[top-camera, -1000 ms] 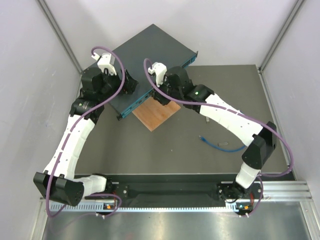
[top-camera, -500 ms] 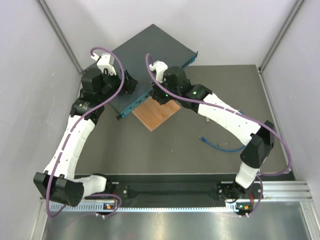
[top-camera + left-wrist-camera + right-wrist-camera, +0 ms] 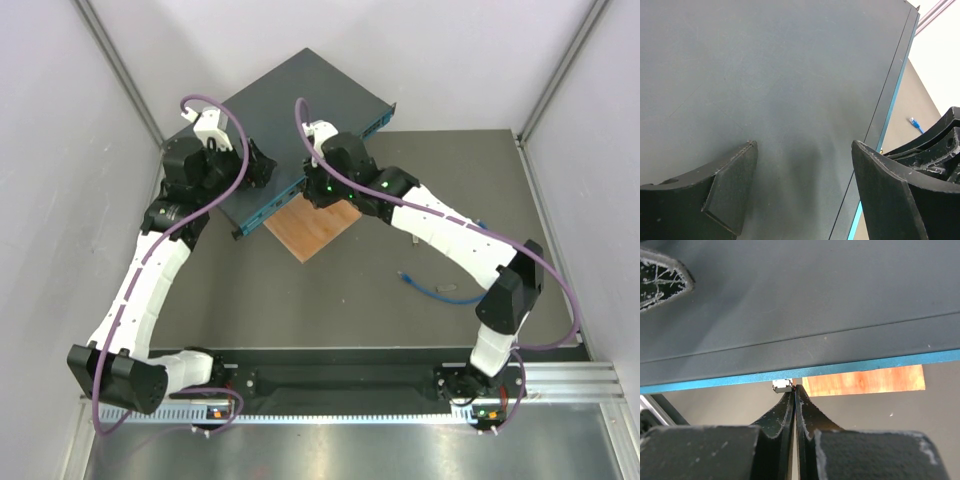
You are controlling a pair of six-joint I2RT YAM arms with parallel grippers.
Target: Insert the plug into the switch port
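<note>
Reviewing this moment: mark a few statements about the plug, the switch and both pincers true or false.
1. The plug lies loose on the table. True.
2. The left pincer is shut. False: it is open, over the switch top.
3. The right pincer is shut, its tip at the switch's blue front edge. True.
4. The wooden square lies on top of the switch. False: it sits lower, at the switch's front edge.
</note>
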